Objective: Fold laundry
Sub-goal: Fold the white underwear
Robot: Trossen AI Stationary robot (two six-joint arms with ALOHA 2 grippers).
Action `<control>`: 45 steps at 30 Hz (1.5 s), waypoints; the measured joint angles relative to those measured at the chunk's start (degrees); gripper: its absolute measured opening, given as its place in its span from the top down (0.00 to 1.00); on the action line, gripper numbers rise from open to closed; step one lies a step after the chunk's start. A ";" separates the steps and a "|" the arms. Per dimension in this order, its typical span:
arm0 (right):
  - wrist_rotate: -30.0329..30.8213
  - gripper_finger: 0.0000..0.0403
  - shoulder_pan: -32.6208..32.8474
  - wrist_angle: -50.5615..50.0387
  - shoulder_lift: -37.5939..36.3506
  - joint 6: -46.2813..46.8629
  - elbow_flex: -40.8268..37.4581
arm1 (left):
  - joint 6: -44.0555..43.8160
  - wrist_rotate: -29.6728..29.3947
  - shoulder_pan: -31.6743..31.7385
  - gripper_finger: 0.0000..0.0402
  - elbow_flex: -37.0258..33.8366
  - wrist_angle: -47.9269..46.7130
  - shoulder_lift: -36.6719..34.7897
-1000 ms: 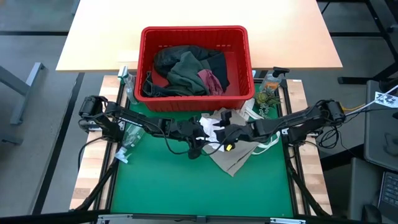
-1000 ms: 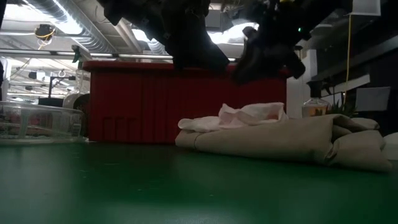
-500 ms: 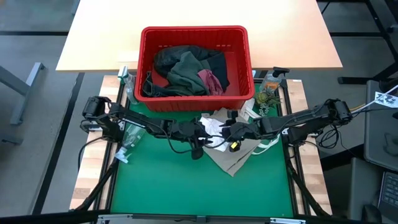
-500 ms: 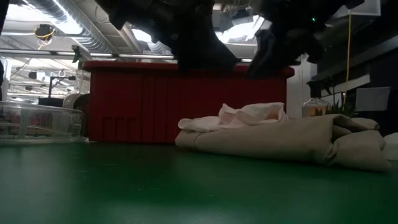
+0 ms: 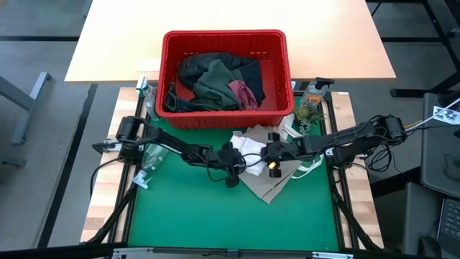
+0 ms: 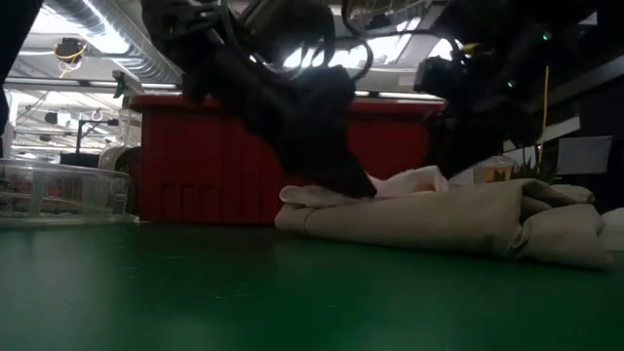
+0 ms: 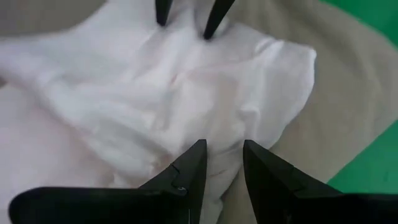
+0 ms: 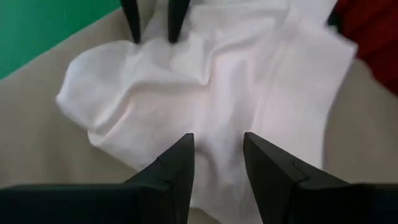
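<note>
A white garment (image 5: 249, 146) lies crumpled on a tan garment (image 5: 272, 183), which lies bunched on the green mat (image 5: 215, 216). It also shows in the low view (image 6: 400, 182). My left gripper (image 5: 236, 164) is open, its tips down at the white garment's left part (image 7: 222, 144). My right gripper (image 5: 266, 155) is open over the same garment from the right (image 8: 217, 135). Each wrist view shows the other gripper's two fingertips across the cloth. Olive, maroon and black clothes (image 5: 215, 79) lie in the red basket. My left gripper comes down slanting from the table's left, and in the low view its fingertips (image 6: 353, 183) reach the top of the white garment. The fingers stand apart with a hump of cloth (image 7: 217, 134) at the gap; nothing is pinched. Whether my right gripper touches the cloth I cannot tell.
The red slatted basket (image 5: 224, 34) stands just beyond the garments. A clear plastic bottle (image 5: 149, 155) lies at the mat's left edge, and a spray bottle with a small plant (image 5: 311, 101) stands at the back right. The mat's near half is bare green.
My left gripper has gone toward the table's right and down, from well above the cloth onto the white garment. My right gripper has gone a little toward the right edge and lower. The garments lie as before.
</note>
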 joint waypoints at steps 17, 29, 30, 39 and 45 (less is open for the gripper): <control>-0.20 0.66 0.09 -0.85 -0.37 -2.72 5.43 | -6.42 -0.25 3.42 0.75 0.07 -13.28 -17.61; -0.12 0.66 0.09 -1.27 -0.39 -4.58 6.12 | -13.21 0.02 9.33 0.75 0.07 -30.39 -31.24; -0.12 0.66 0.09 -1.27 -0.39 -4.58 6.12 | -16.09 0.04 9.79 0.75 0.07 -31.87 -31.24; -0.14 0.66 0.09 -1.14 -0.39 -4.76 6.12 | -28.30 0.56 9.86 0.75 0.04 -37.51 -25.39; -0.17 0.66 0.09 -1.14 -0.39 -4.76 6.12 | -28.46 0.30 9.88 0.75 0.04 -37.03 -20.83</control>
